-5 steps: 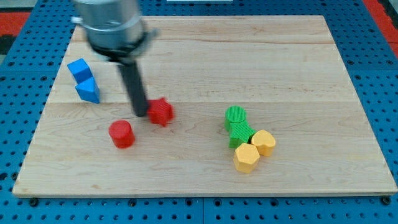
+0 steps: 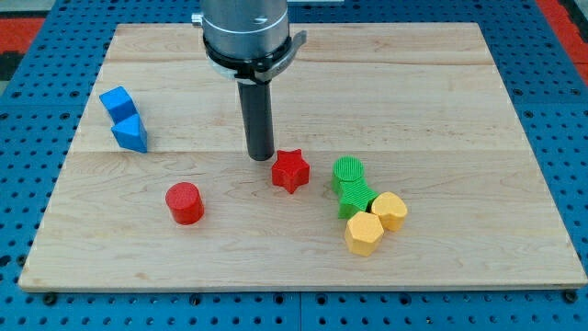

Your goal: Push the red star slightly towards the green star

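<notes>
At the view's left, two blue blocks sat touching near the board's [image 2: 441, 83] edge: a blue cube [image 2: 117, 101] above and a blue wedge-like block [image 2: 130, 134] just below it. Further right and lower, a red cylinder [image 2: 184, 202] stood alone, well apart from the rest.

Near the middle, the rod came down from the view's top, and my tip [image 2: 260, 156] rested on the wood just up and to the left of the red star [image 2: 290, 170]. Whether tip and star touched could not be told; at most a thin gap lay between them. There was no pincer on this arm, only the bare rod, so nothing was held.

The red star lay flat, just left of the green pair, close but apart from them. A green cylinder [image 2: 348, 171] stood nearest it, with the green star [image 2: 356, 198] touching it just below and slightly right. Against the green star's right and lower sides sat two yellow blocks: one yellow block [image 2: 390, 211] to the right, and a yellow hexagon [image 2: 364, 233] beneath, the two yellows touching each other.
</notes>
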